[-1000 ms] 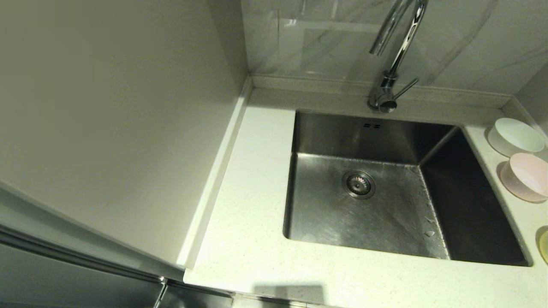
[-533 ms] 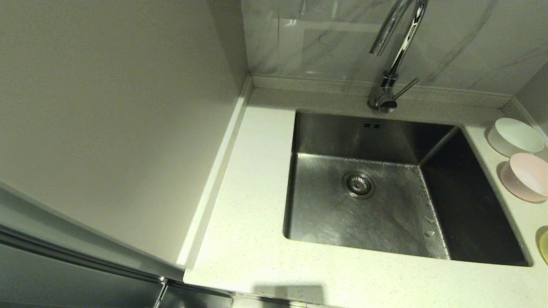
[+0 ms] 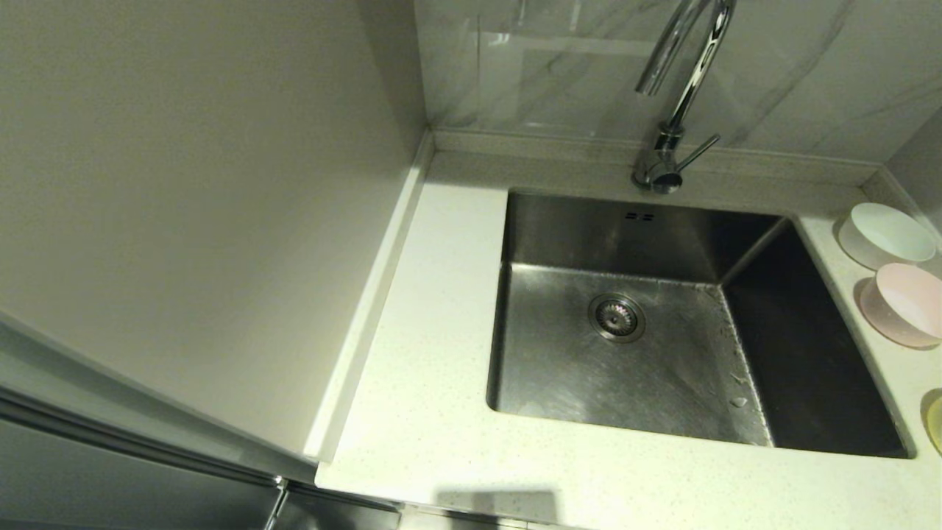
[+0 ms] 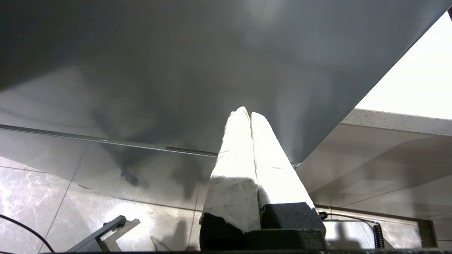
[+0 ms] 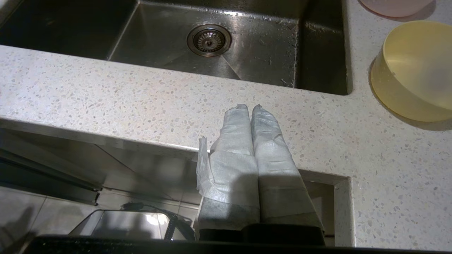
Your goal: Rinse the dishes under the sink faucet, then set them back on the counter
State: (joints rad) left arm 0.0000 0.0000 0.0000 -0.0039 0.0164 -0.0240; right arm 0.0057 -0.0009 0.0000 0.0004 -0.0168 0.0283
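Yellow bowl (image 5: 411, 70) beyond right claw (image 5: 250, 107)

1. Faucet (image 3: 681, 96): the top of the gooseneck arch runs off the head view's upper edge, above the sink (image 3: 662, 324).
2. Yellow bowl (image 3: 935, 424): only a sliver shows at the head view's right edge, right of the sink; in the right wrist view its far side is also cropped.
3. Pink bowl (image 3: 905, 303): its outer rim, right of the sink, is cut by the head view's edge.
4. Neither arm appears in the head view.
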